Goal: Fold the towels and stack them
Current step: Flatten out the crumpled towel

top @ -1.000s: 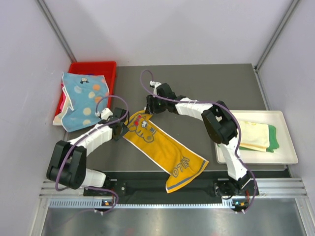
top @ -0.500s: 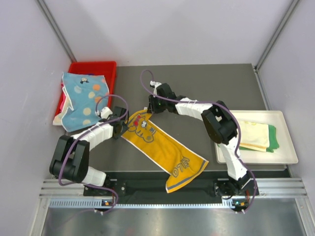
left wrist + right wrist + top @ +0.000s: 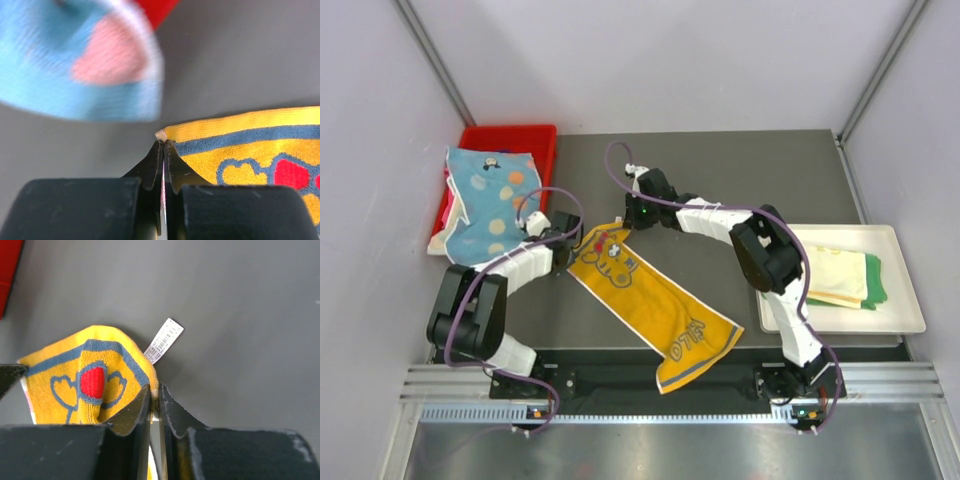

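Note:
An orange-yellow towel (image 3: pixel 655 300) with "HELLO" lettering lies spread diagonally on the dark table, its near end hanging over the front edge. My left gripper (image 3: pixel 572 250) is shut on its far left corner; the left wrist view shows that corner (image 3: pixel 250 145) pinched between the jaws (image 3: pixel 163 142). My right gripper (image 3: pixel 629 227) is shut on the far right corner, where the cloth (image 3: pixel 75 385) bunches up beside the jaws (image 3: pixel 155 392) and a white label (image 3: pixel 164 340) sticks out. A light blue dotted towel (image 3: pixel 485 200) drapes over the red bin.
The red bin (image 3: pixel 510 135) stands at the back left, close to my left arm. A white tray (image 3: pixel 900 300) at the right holds a folded yellow towel (image 3: pixel 835 275) on a green one (image 3: pixel 876 285). Grey walls close in the table on three sides.
Both grippers have closed on the orange-yellow towel's far corners. The left gripper slid a little to the right onto its corner, and the corners are still low over the table.

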{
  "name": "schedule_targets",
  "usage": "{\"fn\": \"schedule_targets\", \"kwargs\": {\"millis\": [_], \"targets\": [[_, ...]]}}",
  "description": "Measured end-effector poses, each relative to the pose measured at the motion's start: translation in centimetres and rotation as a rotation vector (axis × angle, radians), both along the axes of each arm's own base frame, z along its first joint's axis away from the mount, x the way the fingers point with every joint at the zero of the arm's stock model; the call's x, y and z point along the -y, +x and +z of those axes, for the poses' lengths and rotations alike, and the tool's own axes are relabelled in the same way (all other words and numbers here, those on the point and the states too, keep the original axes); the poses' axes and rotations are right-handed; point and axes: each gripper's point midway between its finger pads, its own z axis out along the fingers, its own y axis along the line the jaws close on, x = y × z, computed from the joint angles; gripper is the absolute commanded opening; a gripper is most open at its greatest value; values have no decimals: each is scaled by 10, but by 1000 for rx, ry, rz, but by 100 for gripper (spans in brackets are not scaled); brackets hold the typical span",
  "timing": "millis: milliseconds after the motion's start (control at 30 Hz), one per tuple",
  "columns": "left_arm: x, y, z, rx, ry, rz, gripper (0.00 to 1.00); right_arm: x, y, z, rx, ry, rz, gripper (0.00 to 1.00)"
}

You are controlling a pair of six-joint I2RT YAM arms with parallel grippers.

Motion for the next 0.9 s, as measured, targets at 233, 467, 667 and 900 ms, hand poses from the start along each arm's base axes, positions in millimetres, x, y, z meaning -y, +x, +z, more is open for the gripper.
{"fn": "schedule_targets", "kwargs": {"millis": [233, 467, 667, 900], "targets": [[12, 37, 39, 67, 19, -104, 0, 22, 8, 28, 77, -55, -53, 0], [31, 75, 111, 208, 15, -253, 0, 61, 18, 131, 285, -70, -156, 0], [48, 99, 169, 336, 21, -389, 0, 99, 17, 208, 455, -94, -254, 0], [72, 154, 221, 446, 52, -505, 0, 144, 40, 212, 490, -174, -333, 0]]}}
